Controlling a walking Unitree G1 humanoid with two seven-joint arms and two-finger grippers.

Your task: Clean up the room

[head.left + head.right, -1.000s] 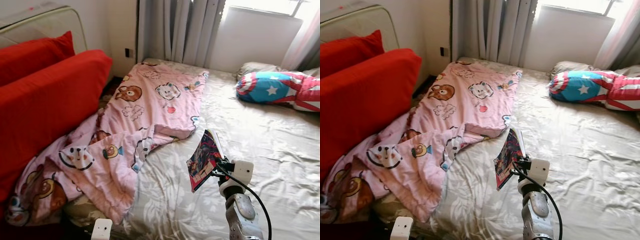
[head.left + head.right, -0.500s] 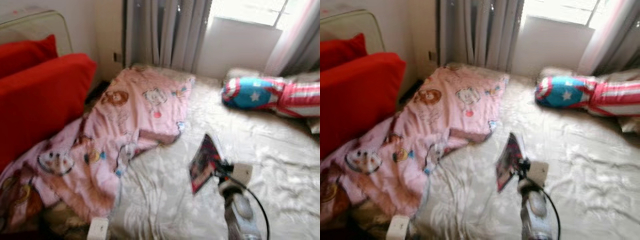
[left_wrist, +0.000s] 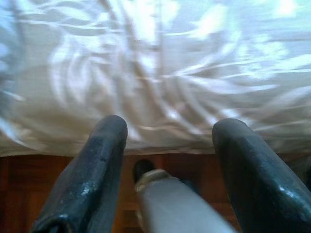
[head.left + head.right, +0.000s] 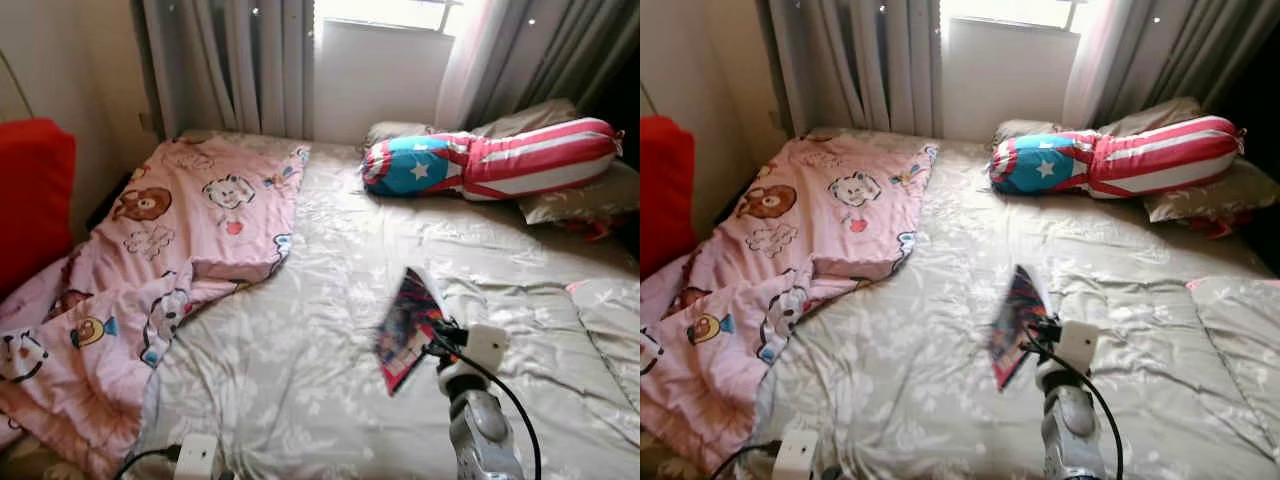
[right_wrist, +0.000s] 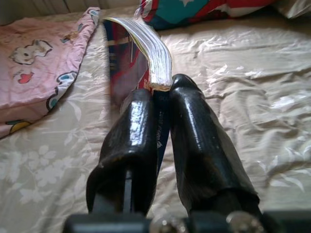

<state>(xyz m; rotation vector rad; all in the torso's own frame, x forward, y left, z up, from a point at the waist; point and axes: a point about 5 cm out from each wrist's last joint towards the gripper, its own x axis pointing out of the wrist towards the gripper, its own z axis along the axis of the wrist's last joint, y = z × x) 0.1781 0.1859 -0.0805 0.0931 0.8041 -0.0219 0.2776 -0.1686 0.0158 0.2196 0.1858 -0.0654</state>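
A thin, colourful comic book (image 4: 406, 328) hangs upright over the beige floral bed sheet (image 4: 300, 350), near the middle of the bed. My right gripper (image 4: 436, 337) is shut on its lower edge; in the right wrist view the two black fingers (image 5: 133, 131) pinch the book (image 5: 127, 58) and its pages curl over above them. My left gripper (image 3: 170, 127) hangs open and low at the bed's near edge, over the sheet's hem and a wooden floor (image 3: 29, 194). Its white wrist (image 4: 198, 455) shows at the bottom of the left eye view.
A rumpled pink cartoon blanket (image 4: 170, 250) covers the bed's left side. A star-and-stripes bolster (image 4: 490, 160) and grey pillows (image 4: 585, 190) lie at the head under the curtained window (image 4: 380, 70). A red cushion (image 4: 30, 190) stands at far left. A folded quilt (image 4: 610, 320) lies right.
The camera has swung right: the red cushions have slid nearly out on the left, and the bolster and pillows are now in full view. The right gripper still holds the book.
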